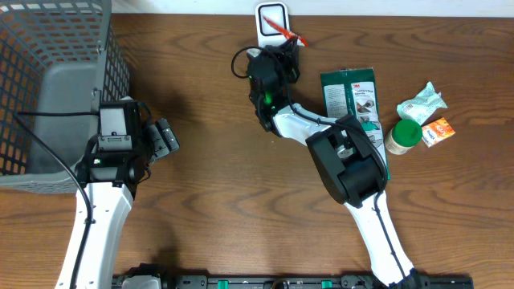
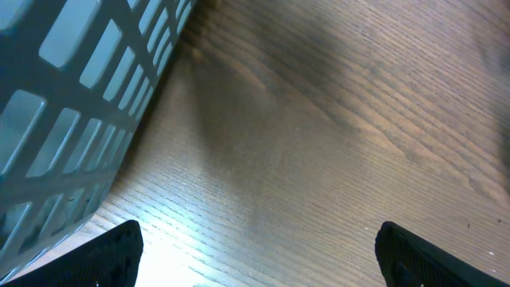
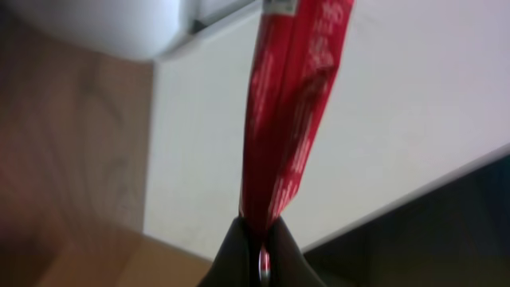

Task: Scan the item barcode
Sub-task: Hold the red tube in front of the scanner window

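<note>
My right gripper reaches to the far middle of the table and is shut on a thin red packet, the item. In the right wrist view the red packet stands edge-on out of the pinched right gripper, right in front of the white scanner. From overhead the scanner is a small white unit at the table's back edge, with the packet lying across its face. No barcode is readable. My left gripper rests open and empty beside the basket, its fingertips wide apart over bare wood.
A grey plastic basket fills the back left corner, and its wall is close to the left gripper. To the right lie a green packet, a green-lidded jar, a white-green pouch and an orange packet.
</note>
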`<act>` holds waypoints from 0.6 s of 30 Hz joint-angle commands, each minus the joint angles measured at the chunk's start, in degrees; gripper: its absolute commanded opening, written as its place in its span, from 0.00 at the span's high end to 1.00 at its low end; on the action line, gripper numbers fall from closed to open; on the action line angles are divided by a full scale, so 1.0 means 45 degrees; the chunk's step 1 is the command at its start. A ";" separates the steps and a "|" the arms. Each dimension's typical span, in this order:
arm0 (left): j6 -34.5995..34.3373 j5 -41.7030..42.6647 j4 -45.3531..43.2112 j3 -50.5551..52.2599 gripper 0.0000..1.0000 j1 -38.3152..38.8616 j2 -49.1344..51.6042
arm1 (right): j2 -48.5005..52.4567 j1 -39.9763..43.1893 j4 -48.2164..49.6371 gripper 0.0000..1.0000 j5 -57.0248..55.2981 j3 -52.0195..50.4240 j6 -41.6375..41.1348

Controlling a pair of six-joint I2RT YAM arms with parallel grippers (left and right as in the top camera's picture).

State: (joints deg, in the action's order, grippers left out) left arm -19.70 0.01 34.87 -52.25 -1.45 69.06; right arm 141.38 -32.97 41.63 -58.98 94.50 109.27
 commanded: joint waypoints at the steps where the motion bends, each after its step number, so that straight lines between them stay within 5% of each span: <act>1: -0.0170 -0.0155 0.0063 0.0087 0.07 -0.0078 0.0039 | 0.0253 0.0146 0.0296 0.99 -0.0170 0.0330 0.2234; 14: -0.0170 -0.0151 0.0063 0.0087 0.07 -0.0078 0.0039 | 0.0248 -0.0068 0.1171 0.99 -0.1447 0.1744 0.2735; 18: -0.0170 -0.0155 0.0063 0.0087 0.07 -0.0078 0.0039 | 0.0253 -0.0015 -0.0748 0.99 -0.1588 0.1773 0.2176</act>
State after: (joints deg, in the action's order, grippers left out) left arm -19.70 0.01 34.85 -52.25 -1.45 69.06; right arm 141.60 -33.01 43.18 -64.47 101.73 117.01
